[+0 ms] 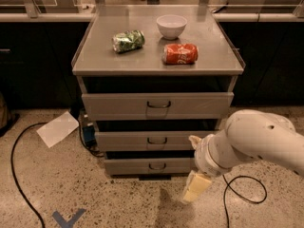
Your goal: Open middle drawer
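Note:
The middle drawer (123,140) is the low grey front between the taller top drawer (114,106) and the lowest drawer (128,166). Its small dark handle (156,140) sits in the centre and the drawer is pushed in. My gripper (196,186) hangs at the end of the white arm (256,144), low and right of the cabinet. It is beside the right ends of the middle and lowest drawers, clear of the handle.
On the cabinet top (99,61) are a white bowl (171,26), a red can on its side (180,53) and a crushed green can (128,40). A paper sheet (58,128) and black cables (19,175) lie on the floor to the left. A cable loop (244,196) lies under my arm.

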You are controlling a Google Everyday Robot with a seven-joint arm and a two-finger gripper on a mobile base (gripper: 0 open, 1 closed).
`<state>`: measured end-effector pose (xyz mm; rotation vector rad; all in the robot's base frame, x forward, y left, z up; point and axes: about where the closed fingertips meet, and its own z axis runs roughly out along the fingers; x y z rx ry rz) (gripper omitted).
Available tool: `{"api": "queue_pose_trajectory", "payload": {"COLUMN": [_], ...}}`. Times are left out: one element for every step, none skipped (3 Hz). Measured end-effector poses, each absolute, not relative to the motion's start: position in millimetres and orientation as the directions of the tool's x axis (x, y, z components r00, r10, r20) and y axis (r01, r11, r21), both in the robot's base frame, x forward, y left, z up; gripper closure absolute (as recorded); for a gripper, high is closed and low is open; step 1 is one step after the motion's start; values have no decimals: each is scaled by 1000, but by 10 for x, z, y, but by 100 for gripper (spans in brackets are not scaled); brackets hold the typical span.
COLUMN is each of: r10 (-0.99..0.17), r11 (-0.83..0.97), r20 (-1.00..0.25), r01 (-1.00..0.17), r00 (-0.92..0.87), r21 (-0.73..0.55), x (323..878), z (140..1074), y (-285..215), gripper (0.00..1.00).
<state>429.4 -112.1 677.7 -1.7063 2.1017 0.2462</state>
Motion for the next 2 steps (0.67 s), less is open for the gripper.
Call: {"api": "queue_pose_trajectory", "payload": {"r10": [-880,-857], "r11": [231,286], "r20": [-454,-484], "r01": [-960,-945], "r00": [-137,-176], "r21": [-159,-162], "x": [4561,4906], "z": [6500,6143], "y": [-940,-891], "gripper": [0,0]}}
